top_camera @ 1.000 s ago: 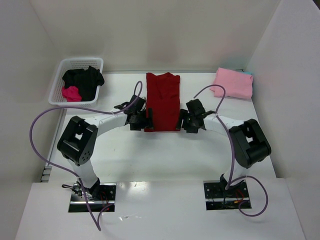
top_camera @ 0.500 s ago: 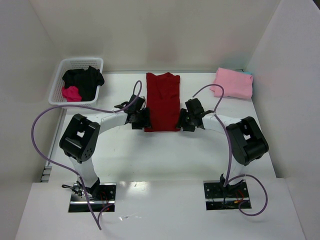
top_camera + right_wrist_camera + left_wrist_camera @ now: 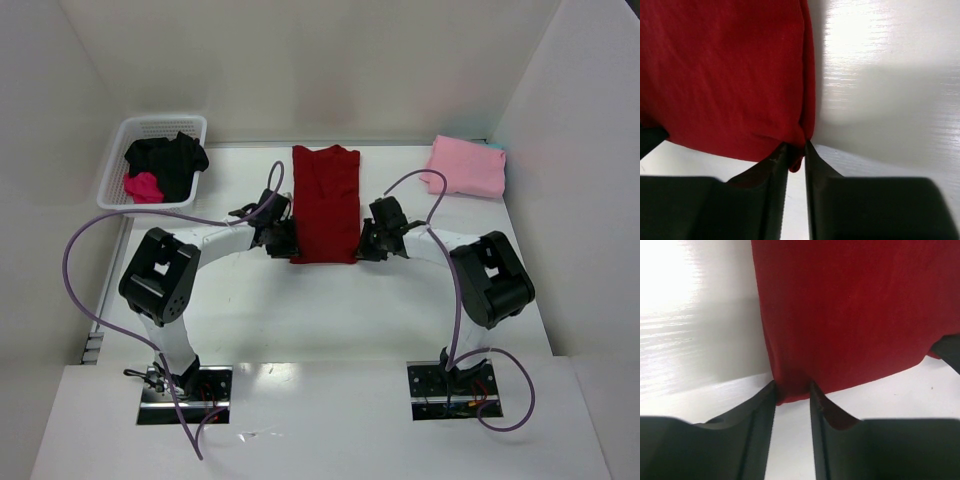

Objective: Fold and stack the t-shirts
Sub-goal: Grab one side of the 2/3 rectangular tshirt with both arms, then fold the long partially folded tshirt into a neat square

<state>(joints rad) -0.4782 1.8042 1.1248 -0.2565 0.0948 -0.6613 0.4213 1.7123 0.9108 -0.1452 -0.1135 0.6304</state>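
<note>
A dark red t-shirt (image 3: 325,200) lies folded into a long strip on the table, collar at the far end. My left gripper (image 3: 288,240) is at its near left corner, and in the left wrist view the gripper (image 3: 792,390) is still closing on that corner of the red cloth (image 3: 850,315). My right gripper (image 3: 364,243) is at the near right corner, and in the right wrist view the gripper (image 3: 796,149) pinches that corner of the red cloth (image 3: 725,75) between its fingers. A light pink t-shirt (image 3: 468,166) lies folded square at the far right.
A white basket (image 3: 112,170) at the far left holds a black t-shirt (image 3: 168,160) and a magenta one (image 3: 142,186). White walls close in the table at the back and on both sides. Purple cables loop over both arms.
Both grippers have moved inward to the red shirt's near corners and are closing on them. The shirt's near edge is now bunched slightly at each corner.
</note>
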